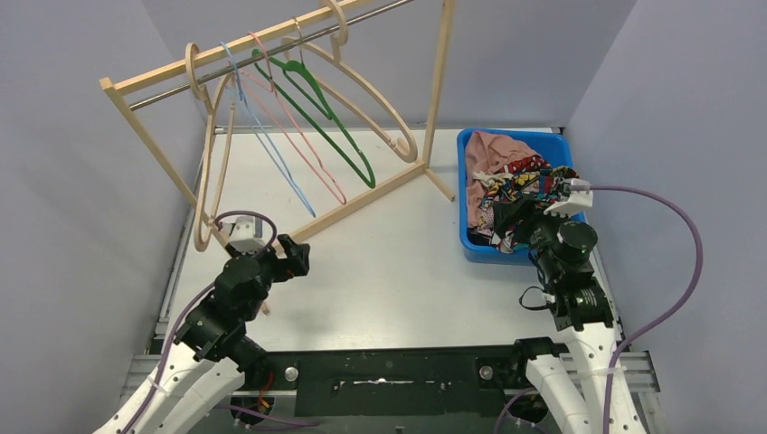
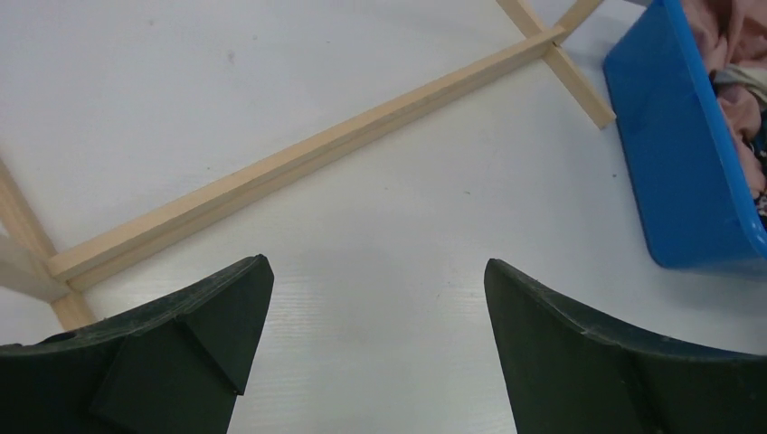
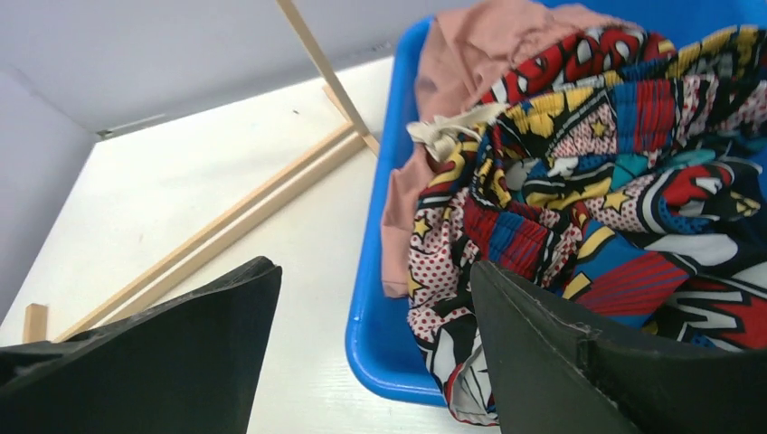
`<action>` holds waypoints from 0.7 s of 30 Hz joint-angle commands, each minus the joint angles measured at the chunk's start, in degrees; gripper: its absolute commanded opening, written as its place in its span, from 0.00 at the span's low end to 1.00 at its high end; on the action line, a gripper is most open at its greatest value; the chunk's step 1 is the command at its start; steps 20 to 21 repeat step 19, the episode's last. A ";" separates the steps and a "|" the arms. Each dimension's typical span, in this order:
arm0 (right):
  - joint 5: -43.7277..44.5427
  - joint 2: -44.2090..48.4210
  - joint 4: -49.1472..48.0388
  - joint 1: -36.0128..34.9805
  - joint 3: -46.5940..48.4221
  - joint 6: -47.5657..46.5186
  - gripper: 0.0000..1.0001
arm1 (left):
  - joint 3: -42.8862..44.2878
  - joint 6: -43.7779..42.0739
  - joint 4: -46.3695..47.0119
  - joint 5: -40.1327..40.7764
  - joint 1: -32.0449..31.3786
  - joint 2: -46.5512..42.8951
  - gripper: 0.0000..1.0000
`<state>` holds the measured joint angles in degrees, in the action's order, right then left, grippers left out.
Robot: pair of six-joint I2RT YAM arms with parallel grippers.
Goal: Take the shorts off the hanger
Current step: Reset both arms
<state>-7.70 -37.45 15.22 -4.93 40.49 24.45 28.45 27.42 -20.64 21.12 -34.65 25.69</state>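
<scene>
The multicolour comic-print shorts (image 1: 520, 194) lie on top of a pile in the blue bin (image 1: 468, 237), spilling over its near rim; they fill the right wrist view (image 3: 597, 181). Dusty pink shorts (image 1: 497, 149) lie under them, also in the right wrist view (image 3: 488, 45). The other shorts are hidden. Several hangers (image 1: 312, 108) hang bare on the wooden rack (image 1: 271, 45). My right gripper (image 1: 535, 237) is open and empty above the bin's near corner (image 3: 375, 271). My left gripper (image 1: 294, 256) is open and empty above bare table (image 2: 378, 262).
The rack's base bar (image 1: 362, 201) runs diagonally across the table, and shows in the left wrist view (image 2: 298, 163). Its foot (image 1: 440, 185) ends just left of the bin (image 2: 678, 163). Grey walls close in left, right and back.
</scene>
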 commanded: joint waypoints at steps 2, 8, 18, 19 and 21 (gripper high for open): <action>-3.54 5.11 -5.61 -0.23 -0.85 -2.39 0.82 | 6.09 9.40 -9.02 12.40 0.46 -2.34 0.88; -2.87 6.07 -6.00 -0.26 -1.03 -1.89 0.83 | 5.92 6.42 -8.60 15.63 0.46 -4.14 0.89; -2.15 2.07 -2.63 -0.26 1.29 -1.47 0.83 | 11.96 7.14 -10.30 14.87 0.46 12.40 0.88; -2.14 1.97 -2.58 -0.32 1.34 -1.42 0.83 | 12.10 6.23 -9.93 14.14 0.45 12.88 0.89; -2.14 1.97 -2.58 -0.32 1.34 -1.42 0.83 | 12.10 6.23 -9.93 14.14 0.45 12.88 0.89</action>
